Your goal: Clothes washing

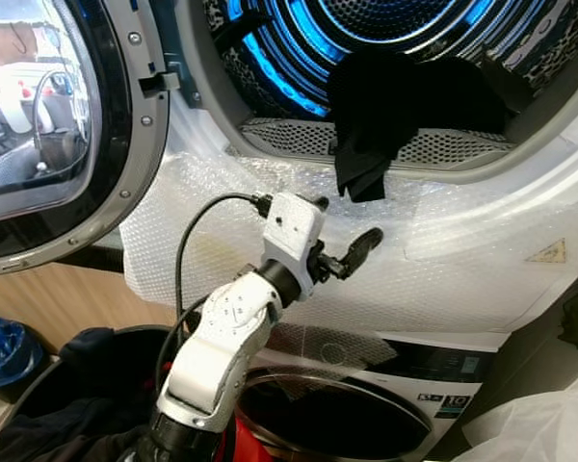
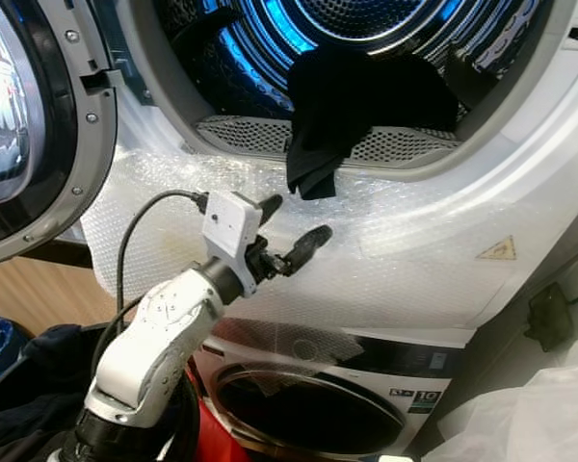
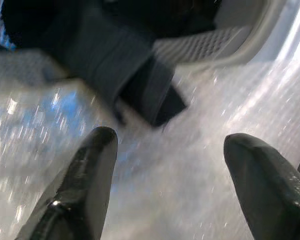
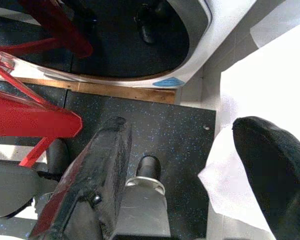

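A black garment (image 1: pixel 376 115) hangs half out of the upper machine's blue-lit drum (image 1: pixel 385 29), with one end draped over the perforated rim (image 1: pixel 289 140). My left gripper (image 1: pixel 345 221) is raised in front of the bubble-wrapped front panel, a little below and left of the hanging end. It is open and holds nothing. In the left wrist view the garment (image 3: pixel 125 75) lies just beyond the spread fingers (image 3: pixel 85 175). My right gripper (image 4: pixel 190 160) hangs low and open, pointing at the dark floor beside the lower machine.
The round door (image 1: pixel 58 125) stands swung open at the left. Below is a second machine with a dark door (image 1: pixel 337 414). A basket of dark clothes (image 1: pixel 77 385) sits at lower left, a red frame (image 4: pixel 35 120) nearby, and a white plastic bag (image 1: pixel 549 423) at lower right.
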`<state>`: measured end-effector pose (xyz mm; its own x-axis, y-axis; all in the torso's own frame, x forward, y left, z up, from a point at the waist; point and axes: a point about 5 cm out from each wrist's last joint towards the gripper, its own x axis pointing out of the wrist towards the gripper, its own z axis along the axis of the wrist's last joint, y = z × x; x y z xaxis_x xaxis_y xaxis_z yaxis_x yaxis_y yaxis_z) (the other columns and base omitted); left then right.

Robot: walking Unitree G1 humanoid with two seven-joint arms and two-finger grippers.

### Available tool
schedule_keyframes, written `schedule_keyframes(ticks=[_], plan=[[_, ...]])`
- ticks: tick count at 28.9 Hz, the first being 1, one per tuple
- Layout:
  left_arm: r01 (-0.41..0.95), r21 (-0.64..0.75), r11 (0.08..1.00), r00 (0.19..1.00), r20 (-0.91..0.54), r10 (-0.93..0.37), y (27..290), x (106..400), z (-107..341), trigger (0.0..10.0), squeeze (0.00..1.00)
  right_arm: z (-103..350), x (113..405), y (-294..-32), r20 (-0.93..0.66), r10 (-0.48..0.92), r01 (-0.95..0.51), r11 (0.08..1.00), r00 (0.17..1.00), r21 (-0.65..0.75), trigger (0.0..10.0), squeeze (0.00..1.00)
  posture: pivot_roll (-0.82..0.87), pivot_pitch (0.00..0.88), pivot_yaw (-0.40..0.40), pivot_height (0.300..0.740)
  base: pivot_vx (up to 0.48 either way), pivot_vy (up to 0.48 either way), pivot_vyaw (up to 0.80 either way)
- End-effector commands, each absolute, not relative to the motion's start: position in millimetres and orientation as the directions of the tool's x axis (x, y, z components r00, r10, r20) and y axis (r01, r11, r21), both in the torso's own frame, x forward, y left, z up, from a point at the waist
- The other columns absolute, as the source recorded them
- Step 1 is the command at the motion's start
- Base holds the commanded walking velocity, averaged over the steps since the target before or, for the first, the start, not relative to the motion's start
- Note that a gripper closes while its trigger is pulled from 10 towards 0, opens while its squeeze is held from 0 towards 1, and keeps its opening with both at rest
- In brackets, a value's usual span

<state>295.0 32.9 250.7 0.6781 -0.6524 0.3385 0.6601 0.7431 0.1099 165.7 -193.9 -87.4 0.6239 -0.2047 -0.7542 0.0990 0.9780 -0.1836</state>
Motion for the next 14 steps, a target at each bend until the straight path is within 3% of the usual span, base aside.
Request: schedule_keyframes(ticks=[1, 14], plan=[[0.671, 0.144, 0.727, 0.651, 0.354, -0.671, 28, 295, 257, 10.0, 0.0, -89, 163, -190, -0.755, -0.192, 0.091, 0.981, 0.627, -0.174, 10.0, 0.0, 0.1, 0.0, 0.057, 0.74, 0.0, 0.0, 0.0], [0.657, 0.133, 0.742, 0.649, 0.401, -0.646, 19, 305, 269, 10.0, 0.0, -89, 164, -186, -0.755, -0.182, 0.091, 0.983, 0.63, -0.161, 10.0, 0.0, 0.09, 0.0, 0.068, 0.74, 0.0, 0.0, 0.0]])
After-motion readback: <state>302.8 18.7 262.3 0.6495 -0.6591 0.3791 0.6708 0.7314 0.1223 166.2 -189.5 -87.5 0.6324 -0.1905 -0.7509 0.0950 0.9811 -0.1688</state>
